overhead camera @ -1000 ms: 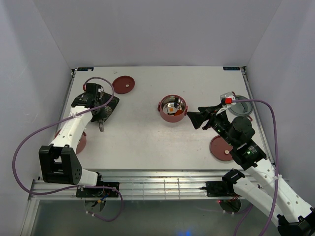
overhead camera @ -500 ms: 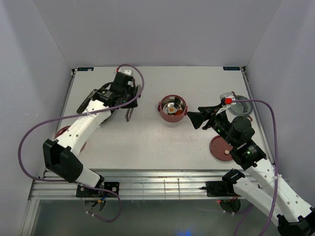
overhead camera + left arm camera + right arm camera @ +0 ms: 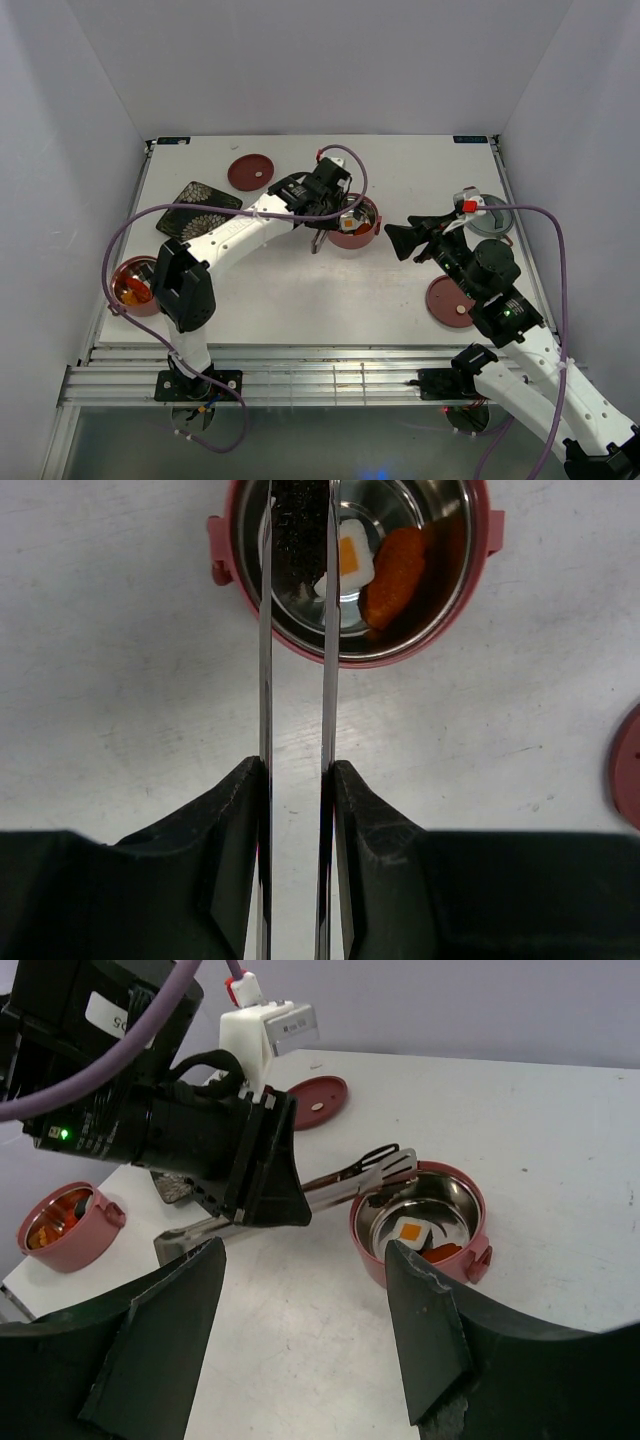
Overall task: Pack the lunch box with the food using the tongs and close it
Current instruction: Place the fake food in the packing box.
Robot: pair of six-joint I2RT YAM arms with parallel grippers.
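Note:
My left gripper (image 3: 298, 770) (image 3: 324, 222) is shut on the silver tongs (image 3: 328, 630) (image 3: 360, 1174). The tongs' tips pinch a dark-edged food piece (image 3: 300, 530) over the inside of the centre lunch box tier (image 3: 366, 240) (image 3: 350, 662) (image 3: 360, 1242). Inside that steel bowl lie a white roll with an orange centre (image 3: 352, 558) (image 3: 411, 1230) and an orange-red piece (image 3: 395, 575). My right gripper (image 3: 405, 242) (image 3: 300, 1300) hangs open to the right of the tier, holding nothing.
A second tier (image 3: 122, 297) (image 3: 88, 1245) with orange food sits at the left edge. The dark floral plate (image 3: 197, 205) lies at the back left, near a red lid (image 3: 250, 172) (image 3: 315, 1100). Another red lid (image 3: 450, 300) and a grey round dish (image 3: 490, 222) are on the right.
My left arm has swung from the floral plate at the left across to the centre tier, carrying the tongs and the dark piece. The right arm has stayed still.

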